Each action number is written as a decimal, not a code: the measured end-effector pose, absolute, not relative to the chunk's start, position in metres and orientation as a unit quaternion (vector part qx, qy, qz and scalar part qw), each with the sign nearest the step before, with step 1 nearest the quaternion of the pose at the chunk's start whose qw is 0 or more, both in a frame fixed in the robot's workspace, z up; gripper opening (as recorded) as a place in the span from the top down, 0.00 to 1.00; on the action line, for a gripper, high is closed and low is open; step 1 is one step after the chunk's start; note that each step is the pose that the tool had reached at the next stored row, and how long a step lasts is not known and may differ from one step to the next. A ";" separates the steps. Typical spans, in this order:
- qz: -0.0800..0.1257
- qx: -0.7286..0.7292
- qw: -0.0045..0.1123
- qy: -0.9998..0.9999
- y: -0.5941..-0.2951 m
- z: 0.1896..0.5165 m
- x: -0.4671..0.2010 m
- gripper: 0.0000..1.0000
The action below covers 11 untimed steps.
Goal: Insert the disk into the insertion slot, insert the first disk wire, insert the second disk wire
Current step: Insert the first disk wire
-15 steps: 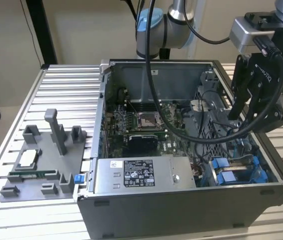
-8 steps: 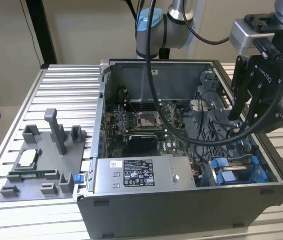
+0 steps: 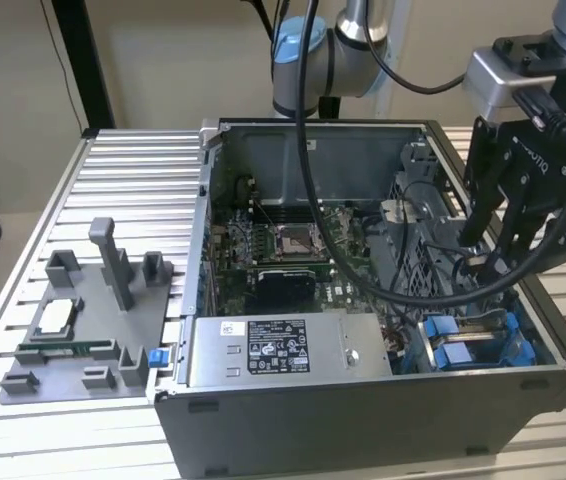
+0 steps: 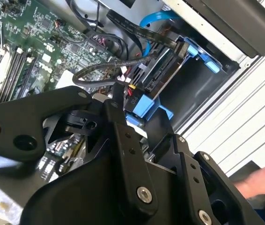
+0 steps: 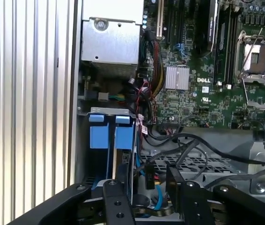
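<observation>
Disk (image 5: 122,161) sits edge-up in the insertion slot (image 5: 108,111), directly under the pincer (image 5: 144,183); pincer spread wide, holding nothing, straddling the disk's connector edge, likely so loose black wires (image 5: 184,139) lie within reach

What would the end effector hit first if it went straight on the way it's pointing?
Most likely the black cables lying over the insertion slot, right ahead of the end effector; depth is hard to judge.
</observation>
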State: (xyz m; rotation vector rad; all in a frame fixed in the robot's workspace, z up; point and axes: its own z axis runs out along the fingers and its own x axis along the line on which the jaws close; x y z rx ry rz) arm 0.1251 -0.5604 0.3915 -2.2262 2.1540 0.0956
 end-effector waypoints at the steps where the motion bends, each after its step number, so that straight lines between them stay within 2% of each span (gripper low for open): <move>1: 0.031 -0.719 0.022 0.694 -0.560 0.391 0.125 0.00; 11: 0.036 -0.723 0.027 0.690 -0.565 0.390 0.125 0.00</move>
